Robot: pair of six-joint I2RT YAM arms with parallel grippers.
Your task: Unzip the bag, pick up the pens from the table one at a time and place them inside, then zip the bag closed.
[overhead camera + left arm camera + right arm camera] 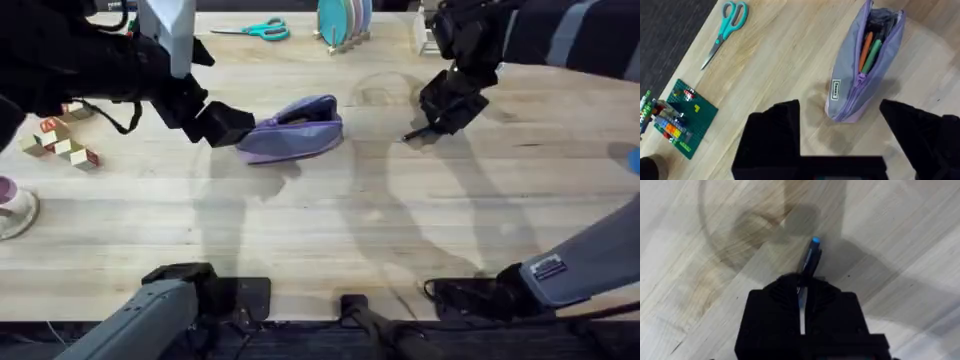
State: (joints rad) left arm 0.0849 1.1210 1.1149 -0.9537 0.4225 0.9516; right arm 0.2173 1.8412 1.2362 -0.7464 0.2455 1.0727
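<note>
Lavender pencil pouch (292,128) lying unzipped on the wooden table (330,220) (orange and green pens inside), left gripper (840,135) spread apart at its end. Right gripper (805,287) clamped on blue-tipped pen (812,255), right of the pouch.

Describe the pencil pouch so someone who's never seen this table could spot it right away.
On the wooden table, look toward the far middle, just ahead of the left pincer. The bag lies there, soft, lavender and unzipped, with orange and green pens inside; nothing else on the table is purple fabric.
</note>
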